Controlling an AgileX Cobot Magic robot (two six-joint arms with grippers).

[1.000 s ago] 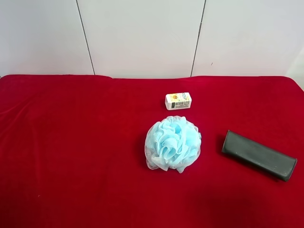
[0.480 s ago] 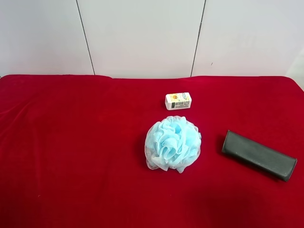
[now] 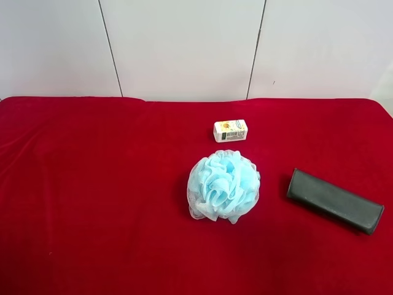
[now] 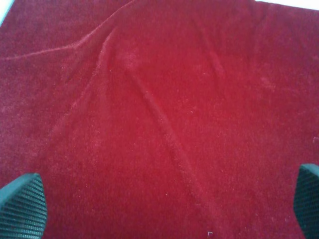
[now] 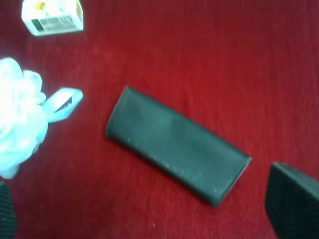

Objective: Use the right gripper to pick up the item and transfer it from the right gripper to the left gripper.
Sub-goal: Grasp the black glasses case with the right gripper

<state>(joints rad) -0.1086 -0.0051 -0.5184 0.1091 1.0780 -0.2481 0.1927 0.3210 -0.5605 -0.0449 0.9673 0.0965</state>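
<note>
The item, a long flat dark grey-black case, lies flat on the red cloth at the exterior high view's right, apart from the light blue puff. It also shows in the right wrist view, lying slanted. My right gripper is open above the cloth; its two fingertips stand wide apart, one tip beside the case's end, touching nothing. My left gripper is open and empty over bare red cloth; one fingertip shows at each of the frame's lower corners. Neither arm shows in the exterior high view.
A light blue mesh bath puff sits mid-table, also in the right wrist view. A small white printed box lies behind it. The red cloth covers the table up to a white wall; it has folds under the left gripper.
</note>
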